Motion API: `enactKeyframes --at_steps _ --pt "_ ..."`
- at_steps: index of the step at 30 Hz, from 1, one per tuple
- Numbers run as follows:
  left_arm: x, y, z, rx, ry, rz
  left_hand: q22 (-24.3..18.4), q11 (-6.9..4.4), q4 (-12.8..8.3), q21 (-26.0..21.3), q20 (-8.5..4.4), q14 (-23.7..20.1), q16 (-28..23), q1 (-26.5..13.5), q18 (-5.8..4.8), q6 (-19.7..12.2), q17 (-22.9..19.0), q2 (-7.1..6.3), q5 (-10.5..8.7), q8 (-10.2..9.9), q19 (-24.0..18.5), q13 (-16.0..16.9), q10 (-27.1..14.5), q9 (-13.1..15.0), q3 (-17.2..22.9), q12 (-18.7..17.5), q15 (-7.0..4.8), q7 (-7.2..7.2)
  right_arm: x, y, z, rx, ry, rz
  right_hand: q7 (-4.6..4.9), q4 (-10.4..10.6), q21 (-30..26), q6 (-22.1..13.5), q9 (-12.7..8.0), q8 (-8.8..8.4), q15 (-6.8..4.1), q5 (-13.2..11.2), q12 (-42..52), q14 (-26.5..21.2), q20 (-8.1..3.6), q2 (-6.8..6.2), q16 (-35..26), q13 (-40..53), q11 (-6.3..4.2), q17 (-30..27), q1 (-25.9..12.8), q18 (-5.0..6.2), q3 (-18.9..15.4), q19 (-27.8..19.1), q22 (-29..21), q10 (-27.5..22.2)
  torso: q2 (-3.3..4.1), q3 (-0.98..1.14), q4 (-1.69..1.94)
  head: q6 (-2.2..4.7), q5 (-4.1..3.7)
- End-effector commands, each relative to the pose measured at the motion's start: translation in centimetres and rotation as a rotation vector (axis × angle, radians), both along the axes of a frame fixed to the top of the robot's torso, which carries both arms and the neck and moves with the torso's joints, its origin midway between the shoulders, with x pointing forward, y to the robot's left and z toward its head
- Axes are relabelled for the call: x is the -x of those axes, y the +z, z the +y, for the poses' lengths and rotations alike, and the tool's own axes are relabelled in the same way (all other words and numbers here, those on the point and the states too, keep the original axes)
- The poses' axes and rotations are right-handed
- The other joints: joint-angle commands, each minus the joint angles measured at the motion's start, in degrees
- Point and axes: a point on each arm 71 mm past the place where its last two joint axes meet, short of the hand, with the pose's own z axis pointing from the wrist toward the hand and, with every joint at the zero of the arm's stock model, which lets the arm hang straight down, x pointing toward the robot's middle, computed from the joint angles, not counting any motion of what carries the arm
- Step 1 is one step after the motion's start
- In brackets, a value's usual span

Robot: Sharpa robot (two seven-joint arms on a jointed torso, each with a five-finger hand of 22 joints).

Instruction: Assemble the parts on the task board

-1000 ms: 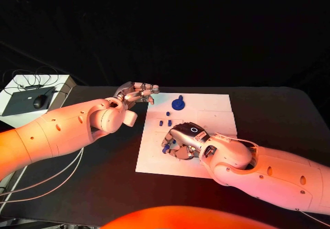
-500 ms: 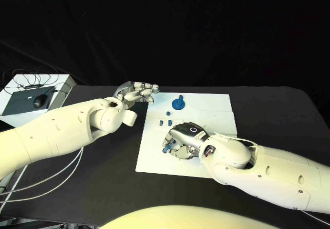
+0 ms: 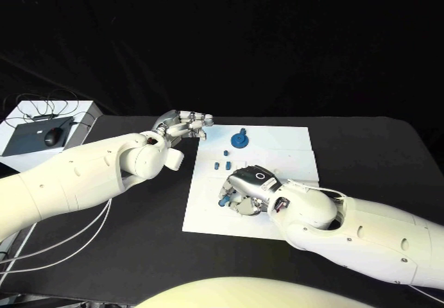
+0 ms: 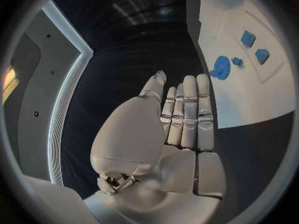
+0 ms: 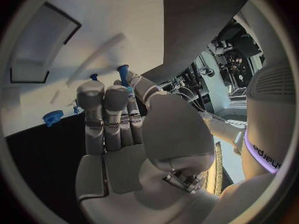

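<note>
The white task board (image 3: 287,144) lies in the middle of the black table. My right hand (image 3: 244,190) hovers low over the board's near-left part, fingers curled, pinching a small blue peg (image 5: 122,75) between thumb and fingers; the peg (image 3: 222,202) shows at the fingertips. A round blue part (image 3: 240,139) stands near the board's far edge, with three small blue pieces (image 3: 223,163) between it and my right hand. My left hand (image 3: 186,122) floats beside the board's far-left corner, fingers straight, holding nothing. The left wrist view shows that hand (image 4: 181,119), the round part (image 4: 221,66) and small pieces (image 4: 248,38).
A grey box (image 3: 46,128) with a mouse and cables sits off the table's far-left corner. White cables (image 3: 65,240) hang along the left side. A rectangular recess (image 5: 37,45) is sunk in the board ahead of my right hand. Black table surrounds the board.
</note>
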Motion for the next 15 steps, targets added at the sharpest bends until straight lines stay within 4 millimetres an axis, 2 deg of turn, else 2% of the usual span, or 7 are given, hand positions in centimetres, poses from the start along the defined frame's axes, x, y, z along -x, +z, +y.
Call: enactKeyframes --at_steps 1,7,11,15 --pt "0.03 0.10 -0.15 0.009 -0.009 -0.003 0.1 -0.01 -0.1 -0.2 0.02 0.2 -0.2 0.1 0.09 -0.1 0.1 0.53 -0.12 0.3 0.3 0.0 -0.5 0.1 -0.1 0.4 -0.10 -0.06 0.00 -0.19 -0.13 0.021 -0.002 -0.007 0.01 -0.2 0.2 0.4 0.9 0.23 -0.36 0.3 0.4 0.1 -0.28 1.23 -0.1 0.2 -1.85 0.0 0.7 0.79 0.2 3.1 4.9 2.2 0.00 0.01 -0.03 -0.05 0.11" --pt "0.03 0.11 -0.21 0.010 -0.011 -0.003 0.1 0.00 0.0 -0.4 0.04 0.2 -0.2 0.1 0.09 -0.1 0.1 0.52 -0.12 0.4 0.4 0.0 -0.5 0.1 -0.1 0.4 -0.09 -0.08 0.02 -0.24 0.31 0.019 0.006 0.003 0.22 -0.3 -0.5 0.1 0.8 0.15 -0.26 0.6 0.4 0.0 -0.22 0.93 -0.3 0.2 -1.68 -0.1 0.6 0.86 -0.1 2.9 4.7 1.7 -0.02 0.00 -0.04 -0.08 0.11" --pt "0.04 0.11 -0.23 0.010 -0.011 -0.003 0.1 0.00 0.0 -0.4 0.04 0.2 -0.2 0.1 0.09 -0.1 0.1 0.52 -0.12 0.4 0.4 0.0 -0.5 0.1 -0.1 0.4 -0.09 -0.08 -0.17 -0.40 0.61 0.019 0.003 0.008 0.64 0.3 -1.2 -1.8 0.0 0.00 0.08 2.2 0.4 0.0 0.00 -0.27 -0.4 0.1 -1.19 -0.2 -0.5 0.98 -1.8 2.9 4.6 0.2 0.02 -0.04 0.00 -0.09 0.05" --pt "0.05 0.12 -0.21 0.010 -0.011 -0.003 0.1 0.00 0.0 -0.4 0.04 0.2 -0.2 0.1 0.09 -0.1 0.1 0.52 -0.12 0.4 0.4 0.0 -0.5 0.1 -0.1 0.4 -0.09 -0.08 -0.45 -0.72 0.76 0.017 -0.011 0.015 0.74 1.7 -2.2 -3.5 -1.1 -0.02 0.23 1.9 0.4 0.0 0.21 -1.20 -0.6 0.1 -1.02 -0.4 -1.4 1.22 -3.8 2.9 4.3 -0.3 0.05 -0.01 0.08 -0.13 0.05"
